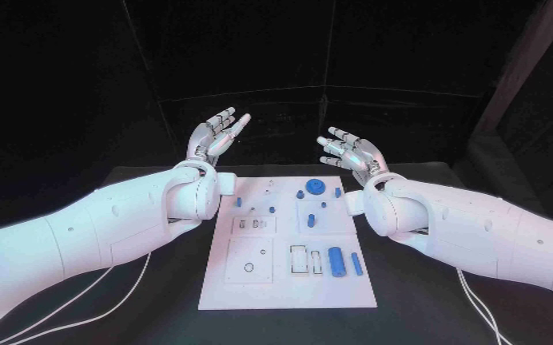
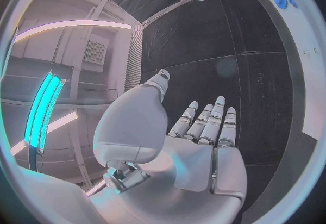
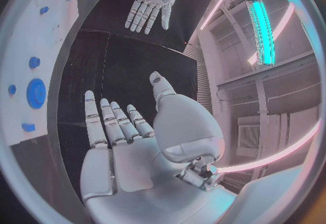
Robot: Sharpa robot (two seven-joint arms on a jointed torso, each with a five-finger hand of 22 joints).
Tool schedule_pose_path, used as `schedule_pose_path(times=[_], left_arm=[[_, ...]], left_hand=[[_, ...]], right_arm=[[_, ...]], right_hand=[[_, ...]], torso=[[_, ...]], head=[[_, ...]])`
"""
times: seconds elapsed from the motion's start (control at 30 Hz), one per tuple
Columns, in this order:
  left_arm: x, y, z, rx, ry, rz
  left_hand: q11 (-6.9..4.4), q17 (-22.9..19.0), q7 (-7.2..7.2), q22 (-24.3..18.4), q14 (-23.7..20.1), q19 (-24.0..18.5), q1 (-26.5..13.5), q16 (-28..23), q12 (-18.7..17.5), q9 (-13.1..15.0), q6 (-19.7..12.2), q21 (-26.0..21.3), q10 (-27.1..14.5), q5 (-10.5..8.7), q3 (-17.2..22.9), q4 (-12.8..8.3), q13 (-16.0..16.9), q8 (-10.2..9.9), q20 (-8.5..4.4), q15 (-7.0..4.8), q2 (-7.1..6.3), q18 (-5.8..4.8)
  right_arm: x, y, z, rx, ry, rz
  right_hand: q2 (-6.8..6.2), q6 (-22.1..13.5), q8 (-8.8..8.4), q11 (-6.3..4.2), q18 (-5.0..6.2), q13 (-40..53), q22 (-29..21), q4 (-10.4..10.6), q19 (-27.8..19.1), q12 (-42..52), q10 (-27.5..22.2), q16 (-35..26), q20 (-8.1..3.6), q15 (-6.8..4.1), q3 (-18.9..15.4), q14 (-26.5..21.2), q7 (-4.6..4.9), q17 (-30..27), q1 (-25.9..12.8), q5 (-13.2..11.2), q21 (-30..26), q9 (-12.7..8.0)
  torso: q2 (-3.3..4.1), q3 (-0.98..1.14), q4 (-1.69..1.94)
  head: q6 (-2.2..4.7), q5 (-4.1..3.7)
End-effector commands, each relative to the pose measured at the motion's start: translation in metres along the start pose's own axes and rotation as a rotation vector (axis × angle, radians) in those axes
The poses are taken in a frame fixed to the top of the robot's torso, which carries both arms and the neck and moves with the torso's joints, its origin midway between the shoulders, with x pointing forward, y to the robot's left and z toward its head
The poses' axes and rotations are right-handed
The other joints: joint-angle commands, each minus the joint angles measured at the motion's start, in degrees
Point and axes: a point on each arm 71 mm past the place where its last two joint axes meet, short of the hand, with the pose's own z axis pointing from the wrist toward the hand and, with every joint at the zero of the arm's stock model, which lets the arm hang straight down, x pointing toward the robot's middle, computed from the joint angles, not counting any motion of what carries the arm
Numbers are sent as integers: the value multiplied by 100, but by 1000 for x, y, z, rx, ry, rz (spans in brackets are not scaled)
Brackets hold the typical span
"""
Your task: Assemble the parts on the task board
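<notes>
- Left hand [image 1: 218,136]: raised beyond the board's far-left corner, fingers spread, nothing grasped. Same is seen in the left wrist view [image 2: 197,142]: palm bare, fingers apart.
- Right hand [image 1: 352,154]: raised beyond the far-right corner, fingers apart and slightly curled, nothing grasped. Bare palm confirmed in the right wrist view [image 3: 125,137].
- Neither hand is touching the board [image 1: 219,289] or any part.
- Board is laid mid-table, between the two forearms, long side running away from the robot.
- Round blue part [image 1: 315,184] is seen near the far edge, small blue parts [image 1: 300,195] just beside it and more along the left edge.
- Long blue part [image 1: 336,261] and a thinner one [image 1: 356,263] are seen near the right edge, next to outlined slots [image 1: 299,257] that look unfilled.
- Whether the far parts are seated or only lying loose cannot be told.
- Judgement: assembly is taken as not started or barely started; no part is in hand, most insertions appear left to do.
</notes>
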Motion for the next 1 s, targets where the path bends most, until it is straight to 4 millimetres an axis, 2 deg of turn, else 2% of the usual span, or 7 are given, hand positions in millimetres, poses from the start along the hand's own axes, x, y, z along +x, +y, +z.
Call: schedule_pose_path(times=[0.03,0.2,0.3,0.33,0.4,0.67,1.0], left_arm=[[4,-6,4,53,69,-66],[4,-6,4,54,70,-67],[4,-6,4,54,70,-67],[-21,-9,-1,51,72,-77],[-21,-10,-3,52,80,-82],[-22,-14,-13,59,122,-81],[-20,-22,-30,52,175,-105]], left_hand=[[155,107,667,61,800,262,306,176,79,35,281,114,376,42,65,44,36,77,88,104,17,97],[154,249,699,382,1933,2038,446,566,320,110,1133,744,1891,40,67,-40,148,215,76,-33,71,224],[4,315,616,526,2523,2830,537,793,546,168,1903,1121,2888,38,46,-137,207,348,53,-228,101,398],[-12,326,602,541,2611,2913,550,827,575,180,2040,1165,2964,38,43,-152,210,375,42,-254,103,417],[-86,387,573,593,3014,3255,594,967,663,221,2640,1339,3244,37,23,-217,204,495,-26,-362,116,451],[-295,578,420,606,3692,3781,693,1068,807,208,3251,1539,3989,45,16,-378,216,651,-242,-587,179,447],[-391,732,335,596,3965,3994,732,1099,779,188,3454,1605,4279,44,48,-453,218,655,-342,-691,177,444]], right_arm=[[12,0,5,17,203,-26],[13,0,10,27,254,-46],[13,-1,11,29,260,-48],[-20,16,17,-137,186,-466],[-23,19,19,-156,186,-524],[-27,36,25,-210,224,-745],[-20,54,32,-222,273,-1086]], right_hand=[[-38,1311,219,47,291,145,150,-607,1029,306,1993,312,35,-33,202,2117,750,134,970,-453,384,125],[-63,2983,479,-193,427,124,252,-910,1727,491,2997,455,-114,-302,328,2959,562,114,1184,-475,757,224],[-62,3283,479,-274,425,120,280,-1043,1944,470,3291,456,-222,-415,402,3270,493,115,1181,-487,882,200],[-60,3310,470,-283,424,119,283,-1059,1969,458,3325,451,-237,-428,415,3311,487,115,1175,-487,898,195],[-65,3407,436,-317,421,121,312,-1097,2097,414,3464,455,-305,-491,474,3513,469,124,1174,-466,990,180],[-200,3851,420,-506,408,137,605,-1101,2603,345,4104,563,-607,-767,658,4316,340,225,1156,-463,1585,188],[-420,4255,376,-830,415,173,1374,-1091,3278,286,4797,1279,-1035,-1196,719,5773,101,807,1079,-316,2890,189]], torso=[[0,-1,-1],[0,-1,-1],[0,-1,-1],[148,-6,32],[175,4,37],[335,-2,76],[562,-52,237]], head=[[1,1],[1,1],[1,1],[-48,-65],[-57,-65],[-11,-114],[12,-216]])
